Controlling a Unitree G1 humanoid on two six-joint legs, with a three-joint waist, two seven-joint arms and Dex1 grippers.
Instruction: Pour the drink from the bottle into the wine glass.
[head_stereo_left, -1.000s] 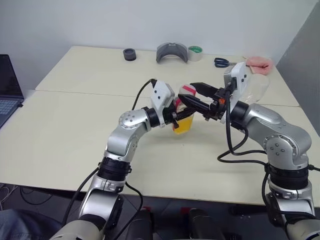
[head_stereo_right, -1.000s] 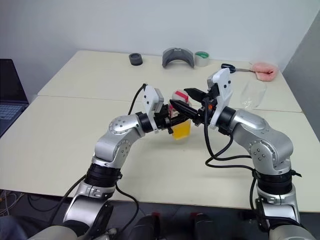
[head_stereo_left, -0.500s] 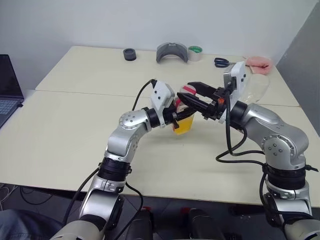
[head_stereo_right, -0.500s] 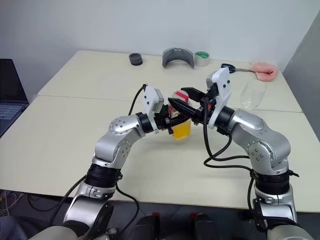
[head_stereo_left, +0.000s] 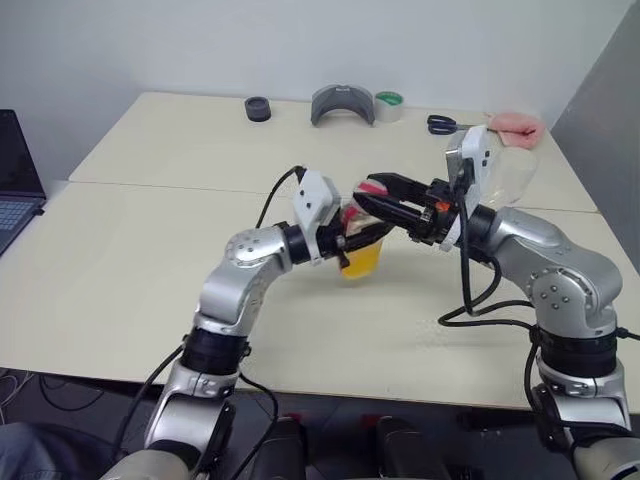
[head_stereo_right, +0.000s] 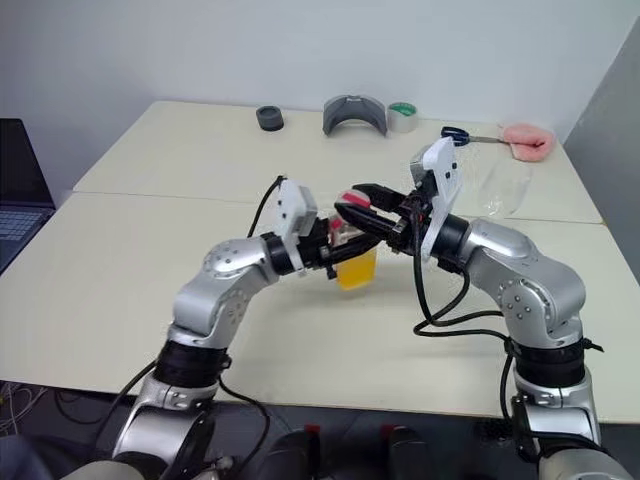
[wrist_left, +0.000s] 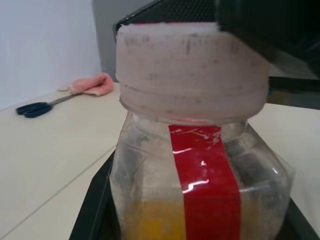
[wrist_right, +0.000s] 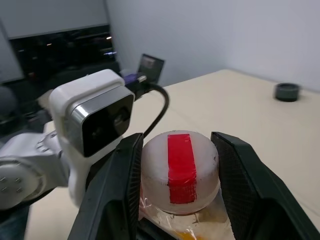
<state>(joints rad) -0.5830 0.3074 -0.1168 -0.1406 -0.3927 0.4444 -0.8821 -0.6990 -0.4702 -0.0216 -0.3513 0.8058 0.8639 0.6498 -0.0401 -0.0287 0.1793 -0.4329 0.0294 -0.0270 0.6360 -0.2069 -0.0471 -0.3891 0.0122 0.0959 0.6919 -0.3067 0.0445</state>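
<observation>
Above table (head_stereo_left: 150, 260): bottle (head_stereo_left: 362, 245) betw. tools, seemingly.

Cream table (head_stereo_left: 150, 290), black ring (head_stereo_left: 259, 108), grey holder (head_stereo_left: 342, 103), tape roll (head_stereo_left: 390, 104), scissors (head_stereo_left: 441, 124), pink cloth (head_stereo_left: 516, 124), wine glass (head_stereo_right: 505, 187)

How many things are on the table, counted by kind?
Bottle: 1
Wine glass: 1
Scissors: 1
Tape roll: 1
Pink cloth: 1
Grey curved piece: 1
Small black round thing: 1
Total: 7
</observation>
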